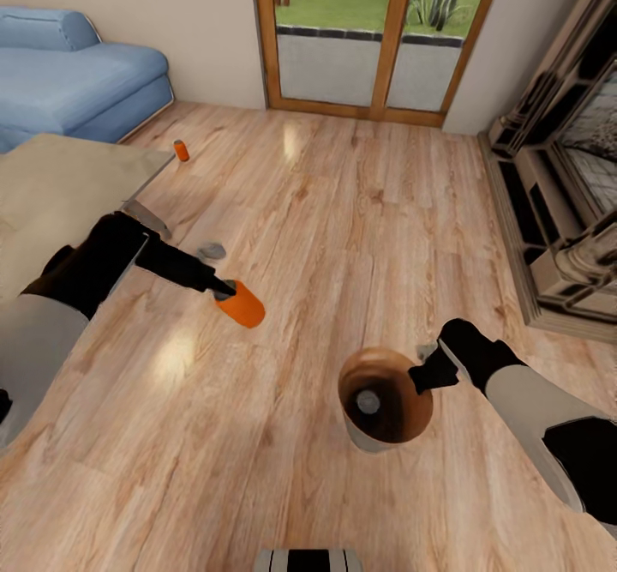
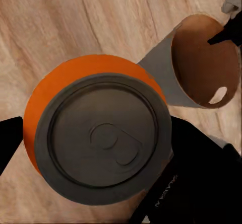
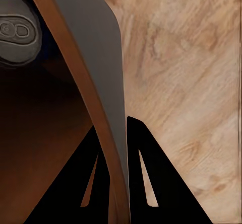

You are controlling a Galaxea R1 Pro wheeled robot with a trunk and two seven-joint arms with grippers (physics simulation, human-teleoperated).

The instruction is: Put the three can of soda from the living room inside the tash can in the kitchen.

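Camera arrangement: one head view, two wrist views.
Head camera looks steeply down at the floor; both wrist cameras sit close, sharing the trash can at its 5 o'clock.

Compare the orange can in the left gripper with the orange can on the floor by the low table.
The held orange can is off the floor, tilted, clamped in the left gripper; the far orange can stands upright on the wood floor, untouched. The held one is near the bin; the other stands beside the table corner. Both are orange with grey tops.
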